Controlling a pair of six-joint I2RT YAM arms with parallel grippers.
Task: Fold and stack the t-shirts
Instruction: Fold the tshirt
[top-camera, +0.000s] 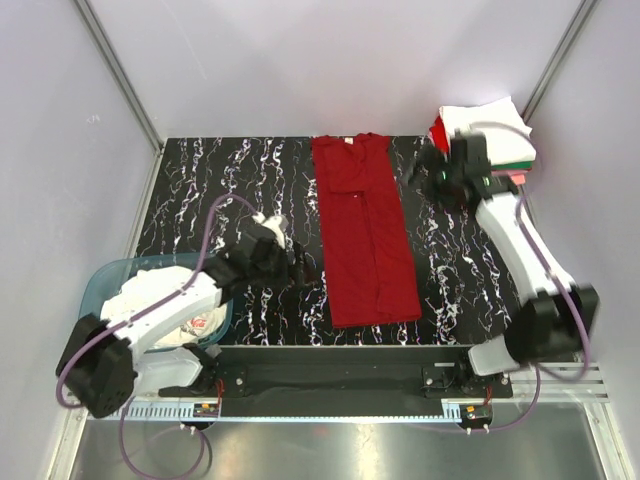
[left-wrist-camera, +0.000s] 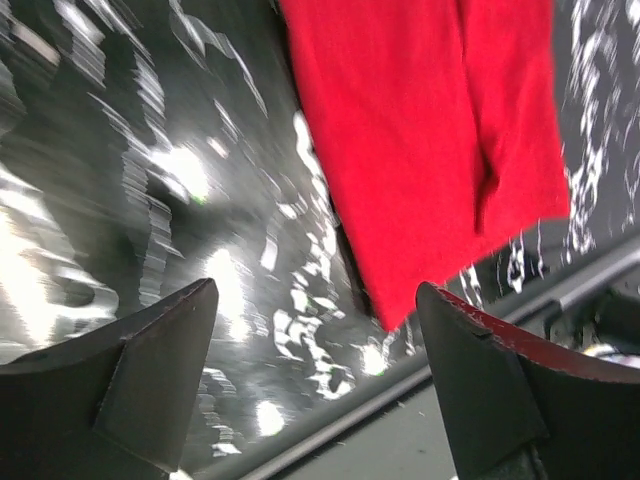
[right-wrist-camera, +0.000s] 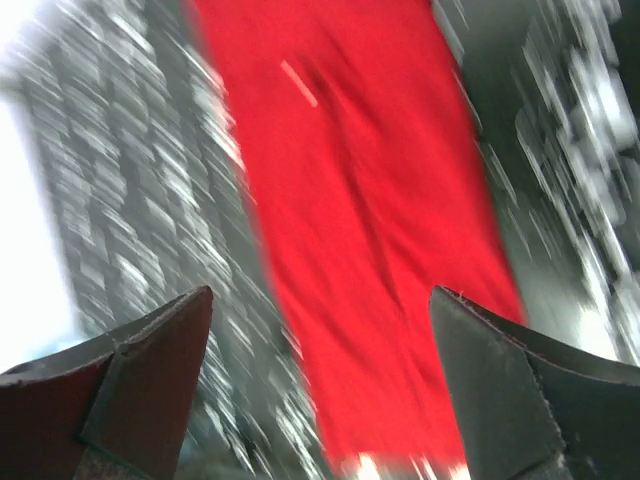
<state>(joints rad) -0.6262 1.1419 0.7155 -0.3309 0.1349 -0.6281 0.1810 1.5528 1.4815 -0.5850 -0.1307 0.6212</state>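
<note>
Two claws of mine are standing wide open, gripping nothing. My left gripper (left-wrist-camera: 315, 385) is hovering near the lower left edge of the plain dark red cotton t-shirt (top-camera: 362, 230), and my right gripper (right-wrist-camera: 320, 390) is hanging beside its upper right. That shirt is lying mid-table on the black marbled table (top-camera: 220, 180), folded lengthwise into a long strip; crosswise folds are, I judge, waiting. A stack of folded white, red and green shirts (top-camera: 490, 125) is sitting at the far right corner. Crumpled shirts (top-camera: 200, 322) are filling the teal plastic tub (top-camera: 100, 280), so much is remaining.
</note>
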